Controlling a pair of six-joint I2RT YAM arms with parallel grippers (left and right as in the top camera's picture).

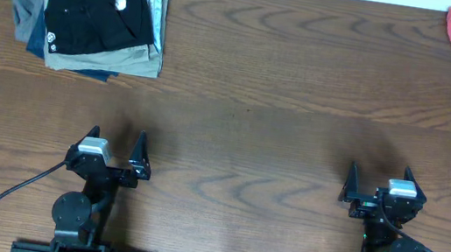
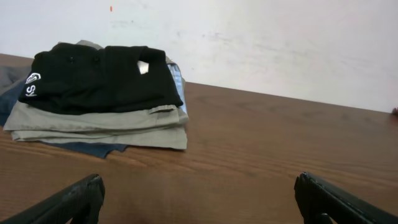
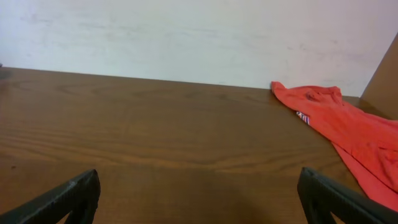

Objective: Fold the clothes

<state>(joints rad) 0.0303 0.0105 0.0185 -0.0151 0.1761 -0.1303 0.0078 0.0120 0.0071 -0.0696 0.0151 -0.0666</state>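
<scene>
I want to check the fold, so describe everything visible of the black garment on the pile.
The black garment lies folded into a rough rectangle, flat on top of a stack of folded trousers at the far left corner of the table. It looks like soft, matte fabric. A small round white logo with tiny white print sits at its near left corner, and a small pale tag shows near the far edge. Only the tan pair beneath touches it.
</scene>
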